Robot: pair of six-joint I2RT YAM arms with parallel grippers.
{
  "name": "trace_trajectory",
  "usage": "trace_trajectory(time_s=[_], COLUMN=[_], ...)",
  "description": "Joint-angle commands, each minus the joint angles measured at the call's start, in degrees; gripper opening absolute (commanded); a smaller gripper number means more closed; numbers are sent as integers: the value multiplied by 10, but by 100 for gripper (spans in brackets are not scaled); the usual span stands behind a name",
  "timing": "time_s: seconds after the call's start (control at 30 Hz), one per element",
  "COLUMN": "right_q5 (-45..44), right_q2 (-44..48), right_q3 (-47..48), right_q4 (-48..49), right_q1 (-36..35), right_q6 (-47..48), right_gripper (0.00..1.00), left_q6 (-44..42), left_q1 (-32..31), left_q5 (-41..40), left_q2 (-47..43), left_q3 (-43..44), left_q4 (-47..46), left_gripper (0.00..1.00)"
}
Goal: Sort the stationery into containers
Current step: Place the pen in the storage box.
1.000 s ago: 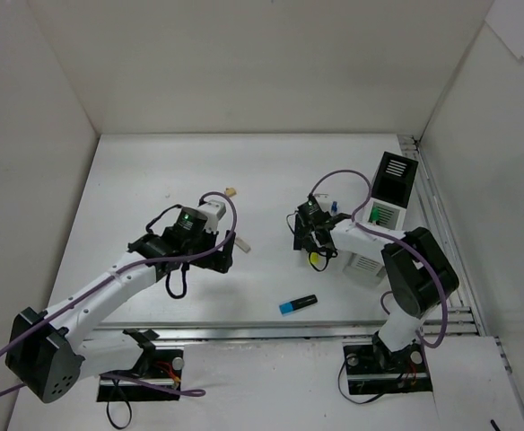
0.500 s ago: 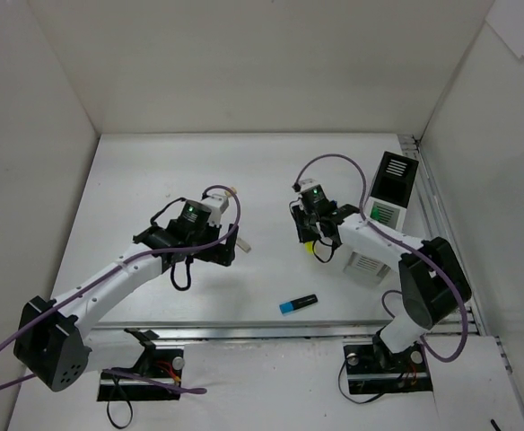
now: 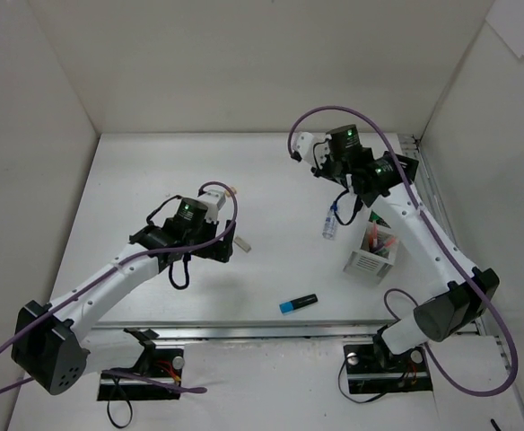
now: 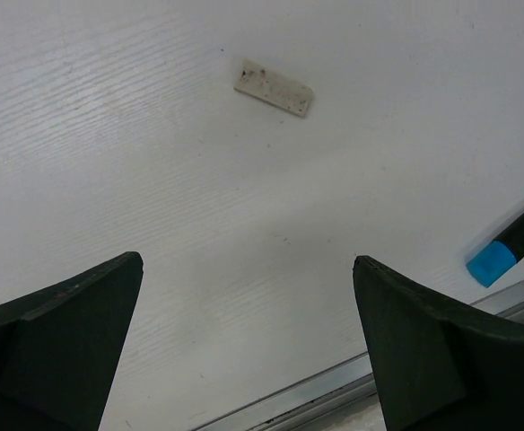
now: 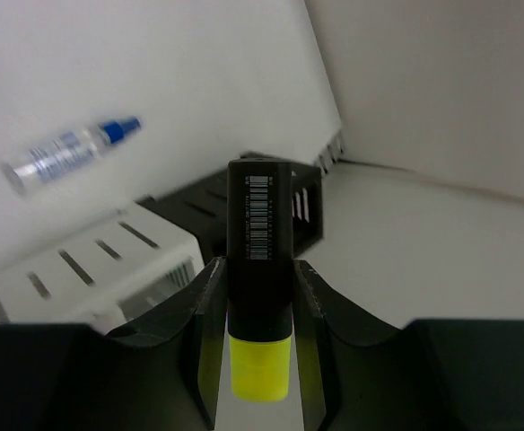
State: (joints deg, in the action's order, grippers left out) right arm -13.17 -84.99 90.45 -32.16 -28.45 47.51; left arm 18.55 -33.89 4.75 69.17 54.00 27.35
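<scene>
Overhead looks down; close left wrist shares blue highlighter (image 3: 298, 303).

My left arm (image 3: 109, 278) reaches forward and low from its base with the wrist tipped downward. My left gripper (image 4: 247, 262) hangs there with its two dark fingers (image 4: 65, 332) spread as wide as they go and nothing between them. My right arm (image 3: 423, 238) stretches up and far toward the back right, the wrist turned leftward at the top, and my right gripper (image 5: 260, 278) is clamped on a yellow highlighter (image 5: 259, 215) that stands straight up between the fingers.
</scene>
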Motion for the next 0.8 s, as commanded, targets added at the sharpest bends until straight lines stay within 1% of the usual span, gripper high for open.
trace_trajectory(time_s=[0.0, 0.03, 0.1, 0.13, 0.17, 0.2, 0.23, 0.27, 0.3, 0.33, 0.43, 0.5, 0.7, 0.77], right_q5=[-65, -78, -99, -105, -106, -117, -121, -116, -105, -87, -108, -132, -112, -106], right_q2=[-27, -49, -75, -102, -112, -119, -113, -106, -106, -111, -131, -137, -156, -156], right_q3=[65, 76, 111, 122, 132, 125, 111, 86, 82, 82, 93, 83, 56, 42], right_q4=[-145, -211, -267, -331, -352, -363, -352, -344, -345, -368, -413, -404, -402, -396], right_q1=[24, 23, 27, 28, 35, 37, 40, 47, 52, 53, 63, 79, 122, 131], right_q6=[149, 170, 174, 179, 187, 195, 227, 244, 255, 270, 271, 273, 272, 271], right_gripper=[3, 3, 3, 3, 3, 3, 3, 3, 3, 3, 4, 4, 4, 9], left_q6=[-5, -3, -2, 0, 0, 1, 2, 3, 4, 6, 15, 19, 22, 18], left_q1=[9, 9, 9, 9, 9, 9, 9, 9, 9, 9, 9, 9, 9, 9], left_q5=[-27, -33, -45, -45, -64, -65, -66, -67, -68, -71, -79, -72, -77, -73], left_q2=[-17, -14, -8, -6, -1, 3, 5, 11, 22, 28, 51, 68, 116, 131], left_q3=[31, 34, 38, 40, 41, 44, 45, 49, 58, 60, 66, 70, 88, 97], left_q4=[-8, 1, 7, 12, 14, 17, 17, 19, 24, 33, 40, 40, 38, 36], left_gripper=[99, 99, 100, 99, 99, 99, 99, 99, 100, 100, 99, 100, 100, 99])
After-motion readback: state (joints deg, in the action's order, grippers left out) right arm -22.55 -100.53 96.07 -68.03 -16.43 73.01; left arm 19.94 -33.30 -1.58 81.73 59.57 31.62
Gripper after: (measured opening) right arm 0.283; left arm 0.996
